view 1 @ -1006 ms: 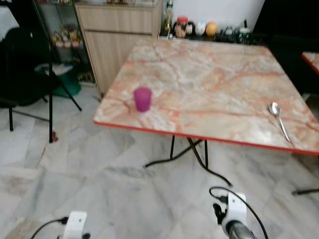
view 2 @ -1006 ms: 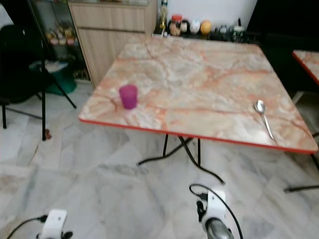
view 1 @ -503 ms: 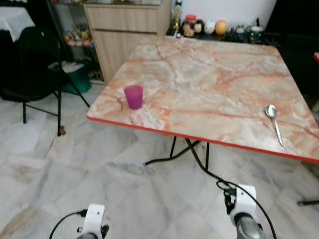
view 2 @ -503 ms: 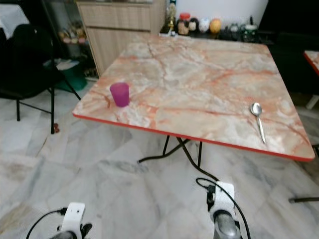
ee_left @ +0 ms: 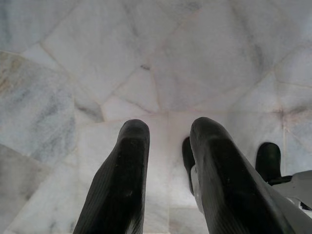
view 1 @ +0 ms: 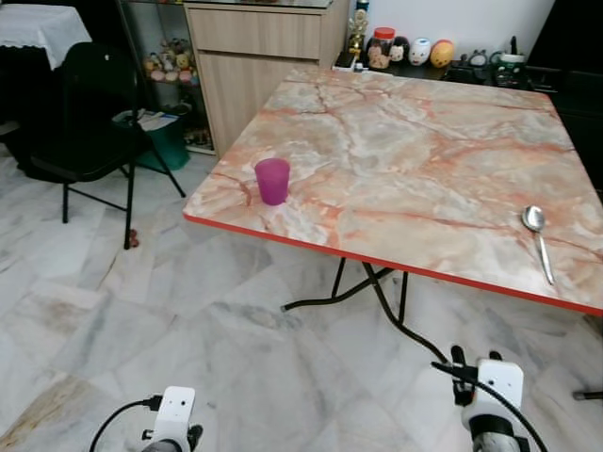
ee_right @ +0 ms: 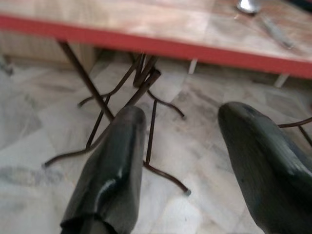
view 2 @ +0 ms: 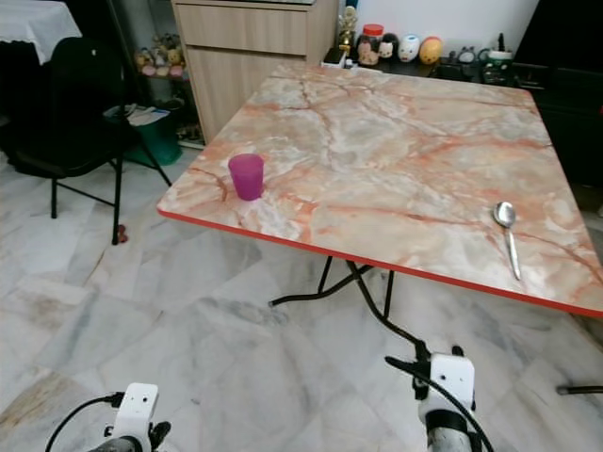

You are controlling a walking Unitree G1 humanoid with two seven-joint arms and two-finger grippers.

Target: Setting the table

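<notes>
A purple cup [view 1: 272, 180] stands upright near the front left corner of the marble table [view 1: 424, 141], which has a red edge. A metal spoon [view 1: 538, 235] lies near the table's front right edge, also seen as the spoon [ee_right: 253, 7] above the red rim in the right wrist view. My left arm hangs low in front of the table, well below its top; my right gripper is at about the height of the top. My left gripper [ee_left: 169, 127] points at the floor, open and empty. My right gripper [ee_right: 183, 114] is open and empty, facing the table's underside and legs.
The table's black folding legs [view 1: 377, 292] stand on a pale marble floor. A black chair [view 1: 80, 113] and a green bin [view 1: 160, 141] are to the left. A wooden cabinet [view 1: 259, 47] and several jars [view 1: 405, 52] stand behind the table.
The whole picture has shifted, so the camera has moved. Cup and spoon lie where they were on the table. The left arm still hangs low; the right gripper has risen to about the height of the table top.
</notes>
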